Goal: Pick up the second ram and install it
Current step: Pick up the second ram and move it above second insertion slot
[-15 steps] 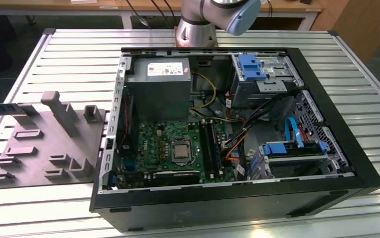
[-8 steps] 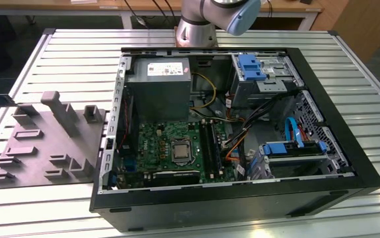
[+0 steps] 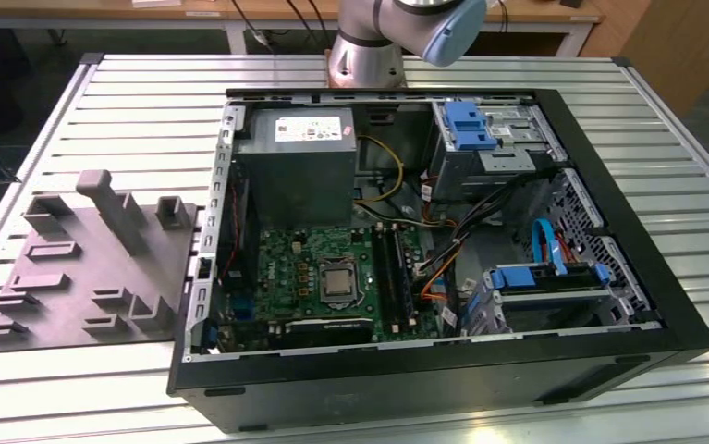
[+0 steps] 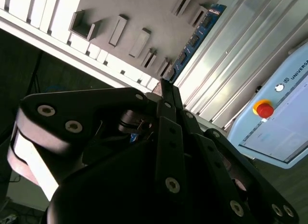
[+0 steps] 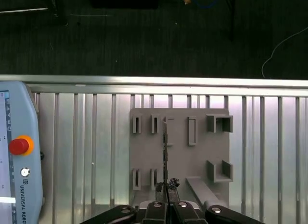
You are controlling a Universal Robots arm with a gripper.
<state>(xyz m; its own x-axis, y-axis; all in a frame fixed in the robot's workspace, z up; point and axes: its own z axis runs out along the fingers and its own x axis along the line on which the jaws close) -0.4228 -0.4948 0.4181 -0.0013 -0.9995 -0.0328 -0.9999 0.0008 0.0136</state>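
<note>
Where the exterior view begins at its left: a grey holder tray (image 3: 89, 268) with raised blocks and slots lies flat on the slatted metal table (image 3: 650, 92).
Middle of that view: an open computer case (image 3: 650, 277) lies on its side just beside the tray.
Inside the case: a grey power-supply box (image 3: 295, 176) sits at the far end. The green main board (image 3: 287, 268) lies below it, with long black memory slots (image 3: 391, 268) just beside the processor socket (image 3: 336, 282).
Exterior view's right: blue drive brackets (image 3: 468, 125) sit in the case's metal cages.
Arm: its base (image 3: 385, 42) stands on the table behind the case.
Control pendant: a pale-blue unit (image 5: 19, 185) with a red stop button (image 5: 19, 146) rests on the table, apart from the tray, in both wrist views.
Pincer: in both wrist views the gripper (image 5: 166, 188) is closed, its black fingers (image 4: 168, 127) pinched together on one end of a thin card.
Second ram (image 4: 195, 41): the dark-blue stick is held in the fingertips and reaches out over the tray. In the first wrist view it shows edge-on as a thin dark line between the tray's slots.
Contact with tray: none, the stick's far end is well clear above it.
</note>
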